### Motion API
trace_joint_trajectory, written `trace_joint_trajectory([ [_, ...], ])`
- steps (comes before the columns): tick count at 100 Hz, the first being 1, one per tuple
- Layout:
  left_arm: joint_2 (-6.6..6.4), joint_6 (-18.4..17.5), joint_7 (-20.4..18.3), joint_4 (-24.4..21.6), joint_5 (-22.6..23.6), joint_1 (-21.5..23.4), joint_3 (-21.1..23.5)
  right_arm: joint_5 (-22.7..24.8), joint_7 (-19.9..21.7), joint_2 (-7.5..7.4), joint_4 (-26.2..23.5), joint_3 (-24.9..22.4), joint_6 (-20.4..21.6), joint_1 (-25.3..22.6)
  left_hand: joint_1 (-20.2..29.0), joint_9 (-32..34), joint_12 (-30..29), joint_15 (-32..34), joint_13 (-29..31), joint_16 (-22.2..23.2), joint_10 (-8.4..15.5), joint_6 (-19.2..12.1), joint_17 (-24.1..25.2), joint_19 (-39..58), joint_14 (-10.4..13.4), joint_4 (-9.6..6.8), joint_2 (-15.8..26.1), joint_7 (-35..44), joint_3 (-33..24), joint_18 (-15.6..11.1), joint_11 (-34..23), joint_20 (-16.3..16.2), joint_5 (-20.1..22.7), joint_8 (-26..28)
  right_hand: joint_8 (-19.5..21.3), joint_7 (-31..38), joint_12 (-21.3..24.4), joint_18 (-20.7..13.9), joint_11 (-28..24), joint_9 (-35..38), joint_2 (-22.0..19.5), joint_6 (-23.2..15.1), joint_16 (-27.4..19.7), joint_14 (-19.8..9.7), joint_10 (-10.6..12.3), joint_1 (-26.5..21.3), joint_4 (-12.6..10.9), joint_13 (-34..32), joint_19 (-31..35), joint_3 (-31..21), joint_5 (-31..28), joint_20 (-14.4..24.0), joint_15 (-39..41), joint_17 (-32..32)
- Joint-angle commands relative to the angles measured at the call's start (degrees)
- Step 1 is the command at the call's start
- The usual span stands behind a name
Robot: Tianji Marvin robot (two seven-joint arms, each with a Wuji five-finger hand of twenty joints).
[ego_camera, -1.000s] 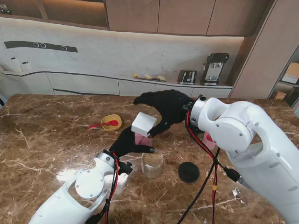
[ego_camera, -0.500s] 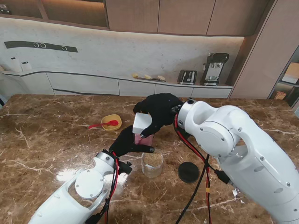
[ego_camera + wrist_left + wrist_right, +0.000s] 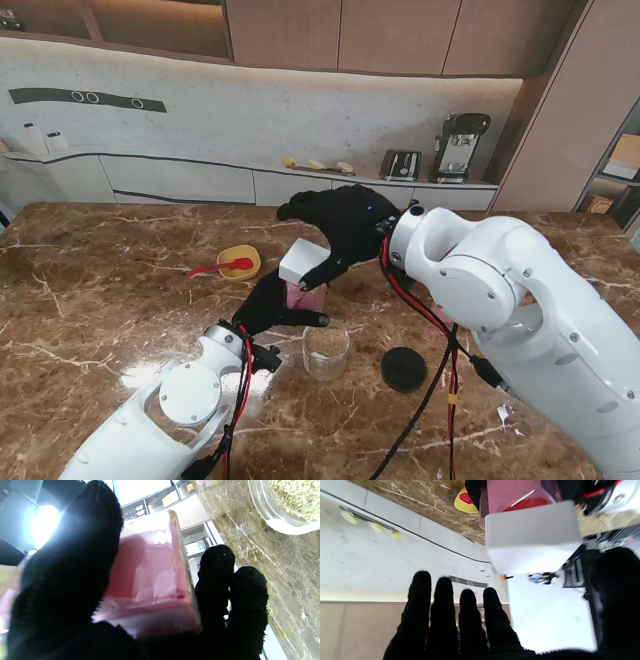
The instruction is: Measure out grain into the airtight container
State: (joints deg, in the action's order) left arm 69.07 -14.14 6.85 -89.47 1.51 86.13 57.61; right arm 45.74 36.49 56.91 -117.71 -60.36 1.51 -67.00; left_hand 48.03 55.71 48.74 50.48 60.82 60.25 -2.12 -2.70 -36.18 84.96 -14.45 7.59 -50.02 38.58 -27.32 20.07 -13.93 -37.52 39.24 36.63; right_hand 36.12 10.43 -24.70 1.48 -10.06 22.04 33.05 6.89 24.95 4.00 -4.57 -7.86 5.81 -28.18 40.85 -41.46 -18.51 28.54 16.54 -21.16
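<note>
Our left hand [image 3: 268, 305] is wrapped around the pink box [image 3: 305, 297], thumb on one face and fingers [image 3: 232, 600] curled round the other, so the box sits clamped in the palm, nearly upright. In the left wrist view the box [image 3: 152, 580] fills the space between thumb and fingers, and its red contents show through the wall.

Our right hand [image 3: 345, 225] hangs over the box with the white lid [image 3: 306, 264] at its fingertips. In the right wrist view the four fingers [image 3: 450, 615] stand straight and close together, clear of the lid [image 3: 532, 535]; the thumb lies on the lid's other side. We cannot tell whether the lid is truly pinched or only rests against thumb and fingertip. The lid is tilted and sits just over the box's mouth, touching or nearly so.

The jar [image 3: 326, 350], grain in its bottom, stands just beyond our left fingertips, nearer to us than the box. Its black cap [image 3: 404, 368] lies flat near the jar, to the right. A yellow bowl [image 3: 238, 262] with a red spoon [image 3: 215, 267] sits well apart, to the left of both hands.
</note>
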Motion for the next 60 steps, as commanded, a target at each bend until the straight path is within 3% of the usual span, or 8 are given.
trace_joint_trajectory([
  [1, 0.03, 0.1, 0.1, -0.2, 0.2, 0.2, -0.1, 0.3, 1.6, 0.66, -0.6, 0.7, -1.7, -0.4, 16.0, 6.1, 2.4, 0.6, 3.2, 1.0, 6.5, -9.6, -0.6, 2.0, 2.1, 1.3, 29.1, 14.1, -7.9, -0.3, -8.0, -1.2, 14.0, 3.1, 2.4, 4.6, -3.1, 0.6, -3.2, 6.2, -1.5, 2.0, 5.4, 0.0, -1.4, 4.6, -1.4, -8.4, 8.2, -1.8, -3.8, 3.5, 6.4, -6.0],
  [10, 0.03, 0.0, 0.0, -0.2, 0.3, 0.1, -0.1, 4.7, -0.6, 1.27, -0.3, 1.9, -3.1, -0.5, 16.0, 6.1, 2.4, 0.6, 3.3, 1.0, 6.4, -9.5, -0.7, 2.0, 2.0, 1.32, 29.0, 14.1, -7.9, -0.2, -8.1, -1.2, 14.0, 3.1, 5.6, 10.4, -9.0, 0.0, -9.5, 13.8, -1.4, 0.1, 12.8, -2.2, 0.4, 3.5, -1.2, -18.4, 20.0, -1.4, -8.8, 6.1, 17.3, -13.9],
  [17, 0.02, -0.1, 0.0, -0.1, 0.2, 0.1, -0.2, 5.6, -5.3, 1.91, 1.4, 2.4, -1.8, -0.8, 16.0, 6.2, 2.4, 0.7, 3.4, 1.0, 6.3, -9.4, -0.7, 2.0, 1.9, 1.33, 28.9, 14.1, -8.0, -0.2, -8.1, -1.2, 14.1, 3.1, 8.5, 15.4, -14.4, -0.4, -17.0, 24.0, 1.6, -3.9, 16.7, -4.8, 3.5, -3.9, -1.4, -27.6, 31.4, 0.4, -16.5, 7.2, 27.6, -20.9],
  [24, -0.01, -0.2, -0.3, -0.1, -0.1, 0.1, -0.2, 3.7, -5.1, 1.84, 2.1, 2.7, -1.0, -0.4, 15.9, 6.2, 2.4, 0.7, 3.4, 1.0, 6.2, -9.3, -0.8, 2.1, 1.8, 1.35, 28.9, 14.1, -8.1, -0.1, -8.1, -1.3, 14.1, 3.1, 8.9, 15.8, -15.6, -0.2, -17.8, 26.0, 4.7, -4.4, 16.4, -5.3, 4.1, -14.2, -2.9, -29.0, 35.4, 4.2, -18.2, 4.5, 30.0, -21.2],
  [29, -0.04, -0.2, -0.5, -0.1, -0.2, 0.0, -0.3, 2.1, -4.6, 1.63, 2.5, 2.5, 0.8, 0.0, 15.9, 6.3, 2.5, 0.7, 3.5, 1.0, 6.2, -9.3, -0.9, 2.2, 1.9, 1.37, 28.8, 14.1, -8.1, -0.2, -8.1, -1.3, 14.1, 3.1, 8.6, 15.4, -14.7, 0.2, -16.9, 26.7, 5.5, -5.1, 15.1, -5.7, 4.7, -22.9, -3.3, -28.7, 34.3, 1.0, -18.7, 3.1, 27.7, -20.4],
  [33, -0.07, -0.2, -0.8, -0.1, -0.7, 0.0, -0.2, 0.8, -4.1, 1.43, 2.8, 2.2, 2.8, 0.2, 15.9, 6.3, 2.4, 0.7, 3.4, 1.0, 6.1, -9.2, -0.9, 2.2, 1.8, 1.37, 28.8, 14.1, -8.2, -0.1, -8.1, -1.3, 14.1, 3.1, 7.5, 14.1, -12.9, 0.1, -15.1, 26.4, 8.7, -5.6, 13.6, -5.9, 5.4, -26.0, -1.1, -27.6, 32.4, -13.6, -18.5, 1.7, 24.3, -19.3],
  [37, -0.12, -0.1, -1.2, -0.1, -1.3, 0.0, -0.2, -0.9, -3.3, 1.14, 3.1, 1.9, 4.6, 0.6, 15.9, 6.3, 2.4, 0.7, 3.4, 1.1, 6.1, -9.2, -0.7, 2.1, 1.7, 1.38, 28.8, 14.1, -8.3, -0.1, -8.0, -1.3, 14.1, 3.1, 6.4, 12.7, -11.2, 0.4, -12.9, 25.4, 11.1, -6.3, 11.4, -5.7, 5.9, -28.1, 0.5, -25.5, 29.0, -21.7, -18.0, 0.7, 19.4, -17.3],
  [60, -0.21, 0.1, -1.7, -0.1, -1.4, -0.2, -0.1, -9.7, 2.5, -0.29, 4.3, 1.5, 8.7, 2.5, 15.8, 6.3, 2.5, 0.6, 3.3, 1.0, 6.2, -9.2, -0.7, 2.1, 1.7, 1.47, 28.8, 14.1, -8.4, 0.0, -8.0, -1.3, 14.2, 3.1, 1.8, 7.1, -6.2, -1.3, -6.7, 18.6, 13.7, -6.5, 3.9, -4.6, 6.1, -34.9, 0.3, -18.0, 13.5, -31.7, -13.1, -2.7, 3.4, -12.9],
])
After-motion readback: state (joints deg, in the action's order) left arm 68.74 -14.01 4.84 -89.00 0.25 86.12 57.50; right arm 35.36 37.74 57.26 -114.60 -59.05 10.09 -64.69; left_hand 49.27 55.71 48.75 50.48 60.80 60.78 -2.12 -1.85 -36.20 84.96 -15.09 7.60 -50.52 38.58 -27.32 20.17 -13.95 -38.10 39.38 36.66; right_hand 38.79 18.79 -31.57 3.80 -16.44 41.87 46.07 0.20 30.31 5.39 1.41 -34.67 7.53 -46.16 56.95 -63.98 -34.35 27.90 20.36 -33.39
